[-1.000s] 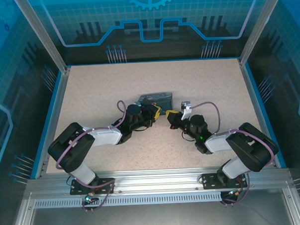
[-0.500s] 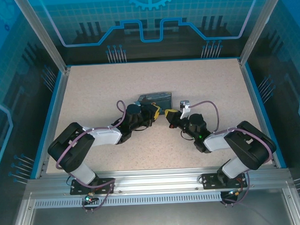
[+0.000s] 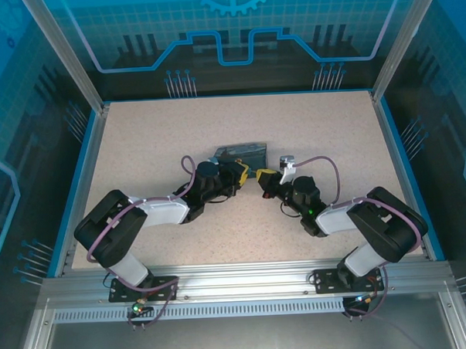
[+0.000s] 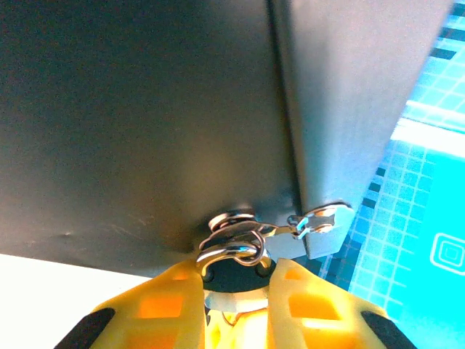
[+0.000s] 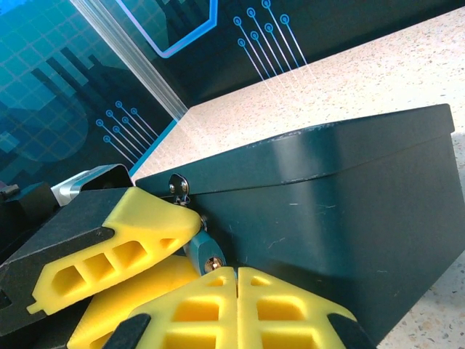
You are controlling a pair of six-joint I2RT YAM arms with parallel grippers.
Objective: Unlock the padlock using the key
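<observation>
Padlock (image 5: 202, 251) on hasp (image 4: 323, 218) of dark box (image 5: 327, 211), tight in left claw (image 4: 234, 276); right claw (image 5: 237, 280) fully closed, tips just beside.

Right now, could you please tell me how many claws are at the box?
2. The left claw grips the padlock at the near side of the box; the right claw, shut, meets it from the right.

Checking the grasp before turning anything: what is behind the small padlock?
Behind the small silvery-blue metal padlock stands the dark rectangular box, with a silver hasp by the shackle. Yellow fingers of the left tool cover most of the lock body.
</observation>
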